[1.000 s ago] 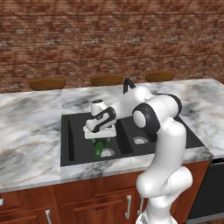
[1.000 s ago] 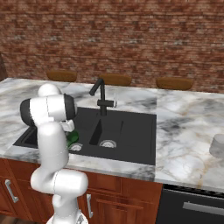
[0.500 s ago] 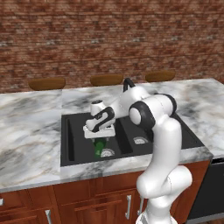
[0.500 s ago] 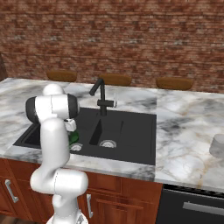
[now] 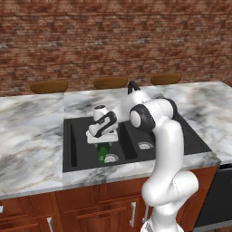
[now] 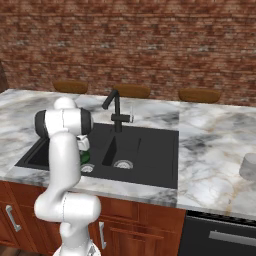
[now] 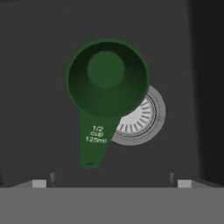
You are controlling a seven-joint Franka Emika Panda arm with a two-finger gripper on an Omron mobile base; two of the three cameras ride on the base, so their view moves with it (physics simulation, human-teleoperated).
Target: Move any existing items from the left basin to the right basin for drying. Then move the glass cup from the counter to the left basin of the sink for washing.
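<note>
So you're hovering the gripper [image 5: 103, 141] right above the green measuring cup [image 7: 106, 89] in the left basin [image 5: 79, 152], jaws spread fully wide w/ nothing between them yet. In the hand view the cup's bowl partly covers the drain [image 7: 144, 118], which peeks out at its 4 o'clock, and the handle [image 7: 95, 142] points to 6 o'clock. IMO go for the handle or pinch the bowl's rim; the bowl itself looks too wide to straddle. Line the fingers up across the handle before you drop, and come down straight. After that it goes to the right basin [image 5: 140, 136]. Vs the frame a sec ago: the arm's elbow has swung over a bit, but the hand's pretty much parked over the same spot, jaws just as wide.
</note>
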